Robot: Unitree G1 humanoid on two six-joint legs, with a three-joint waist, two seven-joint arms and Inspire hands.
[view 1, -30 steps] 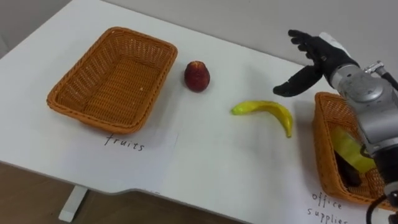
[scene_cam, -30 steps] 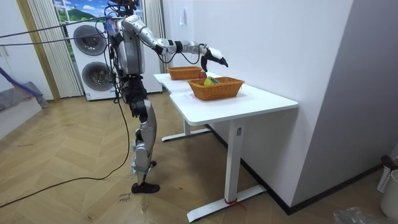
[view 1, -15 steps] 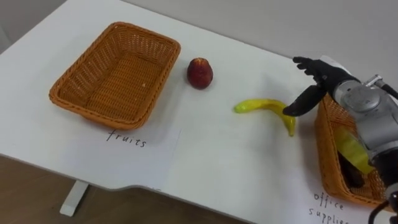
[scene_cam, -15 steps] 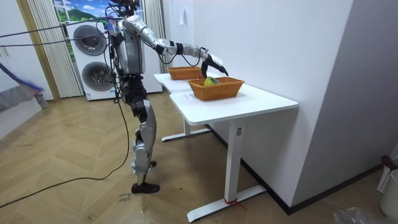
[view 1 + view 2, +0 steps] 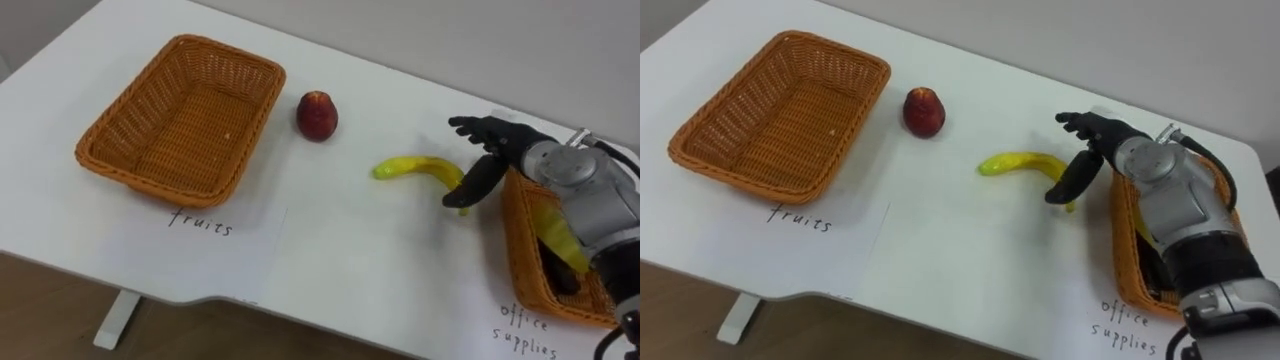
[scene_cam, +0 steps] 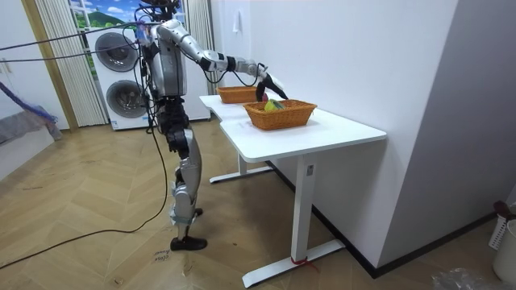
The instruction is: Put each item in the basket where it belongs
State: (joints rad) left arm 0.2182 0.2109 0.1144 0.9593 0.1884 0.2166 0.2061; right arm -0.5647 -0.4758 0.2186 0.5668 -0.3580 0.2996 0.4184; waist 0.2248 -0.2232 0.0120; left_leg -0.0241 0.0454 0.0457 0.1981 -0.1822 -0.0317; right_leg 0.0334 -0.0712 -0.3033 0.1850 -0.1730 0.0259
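The robot's right hand [image 5: 508,150] hovers over the right end of a curved yellow banana [image 5: 412,168] on the white table [image 5: 330,250], fingers [image 5: 470,127] spread apart and clamped on nothing. A red apple [image 5: 317,115] lies just beside the empty woven orange basket [image 5: 232,57]. A second wicker basket [image 5: 512,235], by the hand, holds yellow and dark items.

Yellow banana [image 5: 415,167], red apple [image 5: 317,114], orange wicker basket [image 5: 180,115], white table [image 5: 330,235]

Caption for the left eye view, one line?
Open right hand at the banana's end; apple beside the empty fruit basket.
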